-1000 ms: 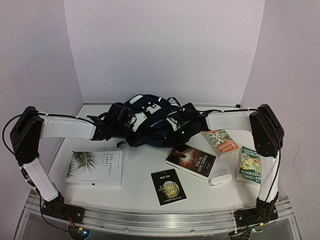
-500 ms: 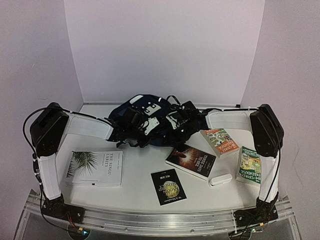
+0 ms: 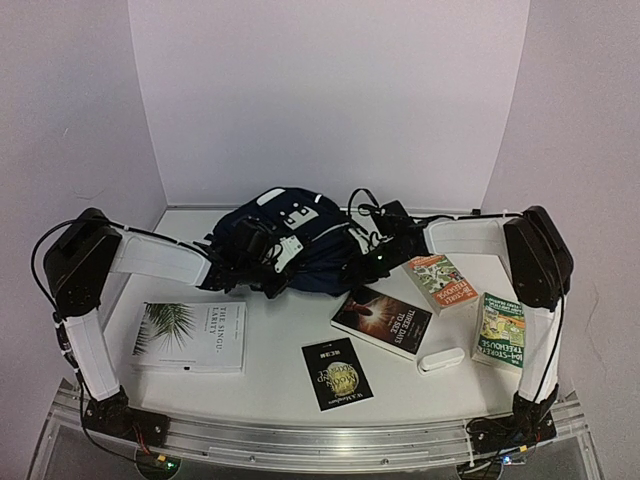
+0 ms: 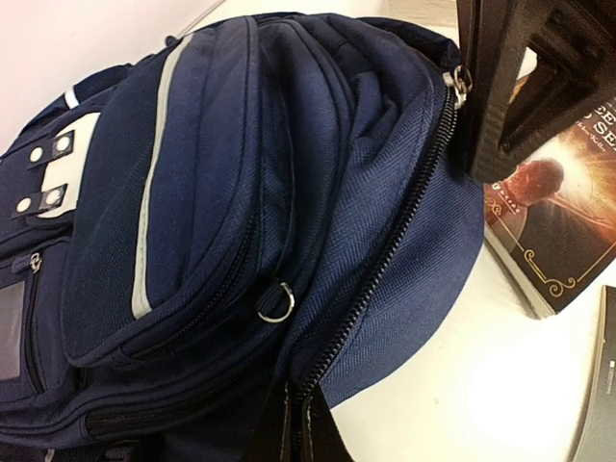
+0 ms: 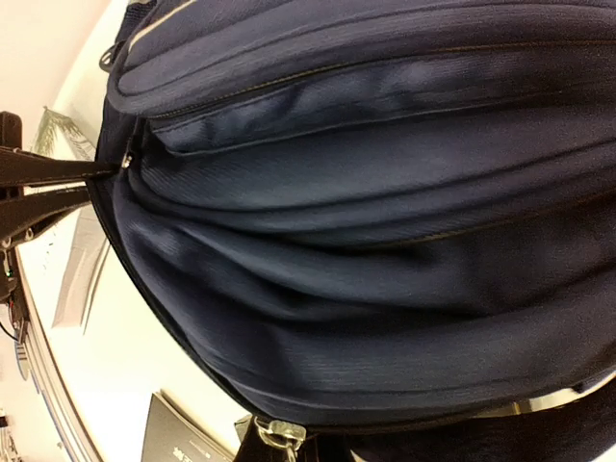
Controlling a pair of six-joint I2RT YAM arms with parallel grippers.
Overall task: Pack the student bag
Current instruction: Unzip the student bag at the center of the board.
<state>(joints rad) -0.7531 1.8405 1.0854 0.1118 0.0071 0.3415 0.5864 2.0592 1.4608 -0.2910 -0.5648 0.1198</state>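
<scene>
Black bases bolt the left arm (image 3: 88,355) and the right arm (image 3: 540,350) onto the ribbed aluminium rail (image 3: 320,440), and small coloured wires bunch beside each base on that rail. Above the rail, each arm is made of smooth, boxy white links joined by bulky, rounded black joint housings, with thin black cables looping outside the joints. At the ends farthest from the rail, the left gripper (image 4: 298,435) and the right gripper (image 5: 284,450) are matt black.

student bag (image 5: 366,241) fabric blurred (right wrist view), book (image 4: 568,236) title cut off
</scene>
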